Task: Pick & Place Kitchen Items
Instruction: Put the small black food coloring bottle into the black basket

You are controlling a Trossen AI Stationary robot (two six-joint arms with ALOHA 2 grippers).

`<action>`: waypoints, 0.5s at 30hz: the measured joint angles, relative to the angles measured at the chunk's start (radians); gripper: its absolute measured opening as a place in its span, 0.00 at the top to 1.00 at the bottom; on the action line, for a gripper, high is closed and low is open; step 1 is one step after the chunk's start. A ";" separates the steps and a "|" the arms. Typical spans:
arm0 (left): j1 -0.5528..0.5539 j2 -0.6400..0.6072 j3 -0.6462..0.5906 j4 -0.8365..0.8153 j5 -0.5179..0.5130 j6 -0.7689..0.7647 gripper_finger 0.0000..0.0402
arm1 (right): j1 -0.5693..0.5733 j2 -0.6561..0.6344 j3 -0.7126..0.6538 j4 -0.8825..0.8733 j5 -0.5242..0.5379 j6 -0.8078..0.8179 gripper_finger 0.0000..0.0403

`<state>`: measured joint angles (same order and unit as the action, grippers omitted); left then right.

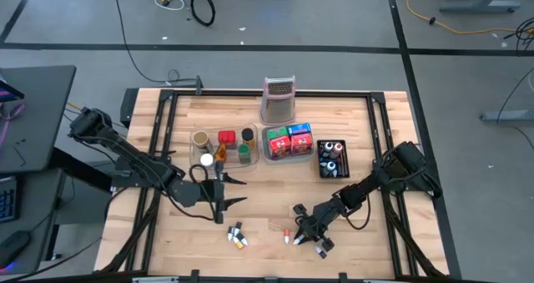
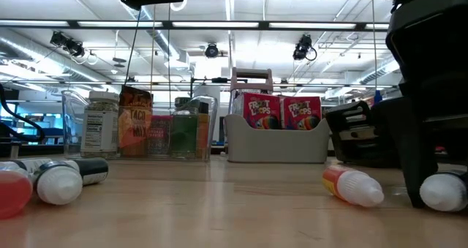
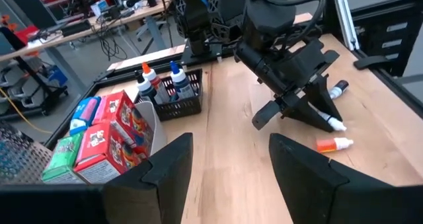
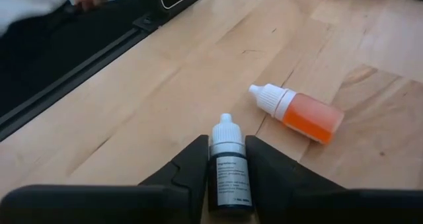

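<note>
My right gripper [image 1: 317,241] is low over the table's near right part, shut on a small dark dropper bottle [image 4: 228,174] with a white cap. An orange dropper bottle [image 4: 297,113] lies on its side on the wood just beyond it, also seen in the low view [image 2: 352,186]. More small bottles [image 1: 237,235] lie toward the near edge, left of centre. My left gripper [image 1: 236,191] hovers open above the table's middle left with nothing between its fingers [image 3: 173,168]. My right gripper pinches the dark bottle's body [image 4: 229,184] between its two fingers [image 4: 192,168], one on each side. The fingers slant down and lie along the bottle, whose white cap [image 4: 225,133] points away from the wrist. In the low view the cap [image 2: 446,192] sits at table level.
Along the far side stand a clear tray of jars [image 1: 224,147], a grey tray of red, blue and green packets [image 1: 288,141], a black basket of bottles [image 1: 331,159] and a tall metal grater [image 1: 279,99]. Bare wood lies between the two grippers.
</note>
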<state>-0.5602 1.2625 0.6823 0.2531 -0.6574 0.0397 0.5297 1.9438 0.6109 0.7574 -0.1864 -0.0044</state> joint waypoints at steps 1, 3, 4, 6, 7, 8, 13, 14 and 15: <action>0.000 0.000 0.000 0.000 0.000 0.013 0.48 | 0.000 0.000 0.000 0.000 -0.001 0.003 0.73; 0.000 0.000 0.000 0.000 0.000 0.033 0.48 | 0.000 0.000 0.000 0.000 -0.001 0.009 0.75; 0.000 0.000 0.000 0.000 0.000 0.047 0.48 | 0.000 0.000 0.000 0.000 -0.001 0.011 0.76; 0.000 0.000 0.000 0.000 0.000 0.067 0.48 | 0.000 0.000 0.000 0.000 -0.003 0.012 0.79; 0.000 0.000 0.000 0.000 0.000 0.074 0.48 | 0.000 0.000 0.000 0.000 -0.005 0.012 0.79; 0.000 0.000 0.000 0.000 0.000 0.082 0.48 | 0.000 0.000 0.000 0.000 -0.005 0.012 0.80; 0.000 0.000 0.000 0.000 0.000 0.117 0.48 | 0.000 0.000 0.000 -0.002 -0.006 0.013 0.77; 0.000 0.000 0.000 0.000 0.000 0.120 0.48 | 0.000 0.000 0.000 -0.002 -0.006 0.013 0.76; 0.000 0.000 0.000 0.000 0.000 0.120 0.48 | -0.001 0.000 0.000 -0.002 -0.007 0.013 0.75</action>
<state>-0.5602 1.2625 0.6823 0.2527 -0.6571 0.1600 0.5286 1.9434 0.6106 0.7559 -0.1935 0.0082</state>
